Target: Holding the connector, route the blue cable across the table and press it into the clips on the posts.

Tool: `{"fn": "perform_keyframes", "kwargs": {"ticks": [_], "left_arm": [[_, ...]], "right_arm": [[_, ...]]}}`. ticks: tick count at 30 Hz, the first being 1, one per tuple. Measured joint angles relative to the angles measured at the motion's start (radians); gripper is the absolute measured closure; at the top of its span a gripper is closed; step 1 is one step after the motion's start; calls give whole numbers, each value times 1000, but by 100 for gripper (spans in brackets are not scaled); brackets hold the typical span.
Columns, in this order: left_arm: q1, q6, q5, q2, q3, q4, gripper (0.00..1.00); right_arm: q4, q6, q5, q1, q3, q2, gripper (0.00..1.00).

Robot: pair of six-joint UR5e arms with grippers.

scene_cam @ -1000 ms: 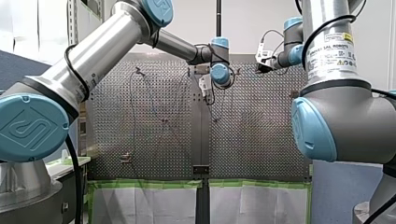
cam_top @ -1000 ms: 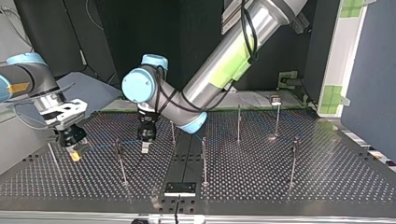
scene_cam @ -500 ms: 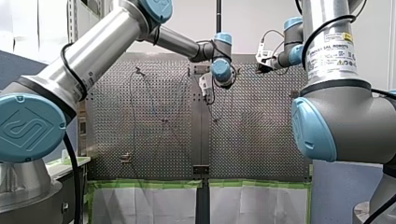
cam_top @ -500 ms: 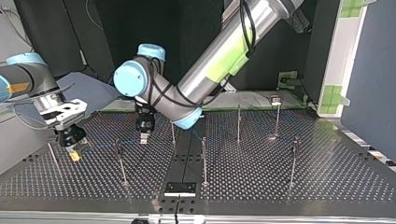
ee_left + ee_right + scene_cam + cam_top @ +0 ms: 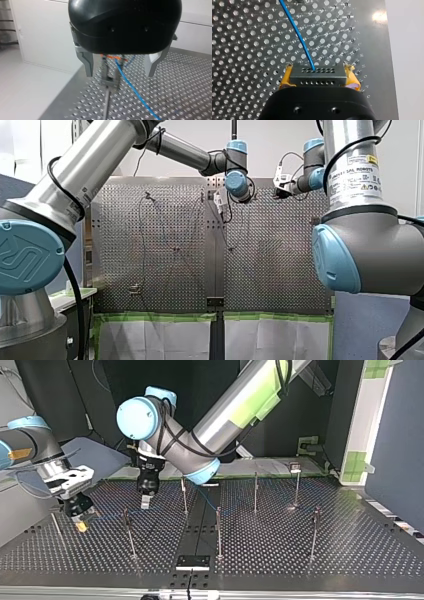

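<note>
The perforated table [image 5: 300,555] spreads wide in the top view, and its near and right parts lie open, with room to move. My left arm [image 5: 235,410] slants in from the far right of that view and crosses the middle. My right arm [image 5: 30,444] keeps to the far left, by the table's left edge. Slim posts [image 5: 218,530] stand well apart across the plate.

My left gripper [image 5: 145,504] hangs above the table between two posts left of the middle, touching neither. In its wrist view its metal fingers [image 5: 86,63] are spread wide and hold nothing. Ahead of them, in line with the gap, one of the posts [image 5: 107,100] rises with a clip [image 5: 110,81] at its head. The table's edge runs close beside that post, so little plate is left on that side.

My right gripper [image 5: 80,521] sits low over the table's left margin. Its yellow pads [image 5: 285,78] are clamped on the two ends of the grey connector [image 5: 317,75]. Just beside it the holes stop at a plain strip along the table's edge.

The blue cable [image 5: 297,32] leaves the connector's face and runs away over the holes. In the left wrist view it passes the clip and slants off across the plate. Whether it is seated in the clip I cannot tell.
</note>
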Motion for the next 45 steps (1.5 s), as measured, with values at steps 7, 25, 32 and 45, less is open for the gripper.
{"fn": "perform_keyframes", "kwargs": {"ticks": [7, 25, 32, 45], "left_arm": [[-1, -8, -1, 58, -58, 58, 1], [21, -28, -57, 231, -231, 231, 1], [21, -17, -73, 287, -287, 274, 1], [21, -9, -76, 412, -412, 288, 1]], "right_arm": [[0, 1, 0, -3, 0, 0, 100], [1, 3, 0, 6, 0, 0, 100], [2, 3, 0, 7, 0, 0, 100], [2, 3, 1, 7, 0, 0, 100]]}}
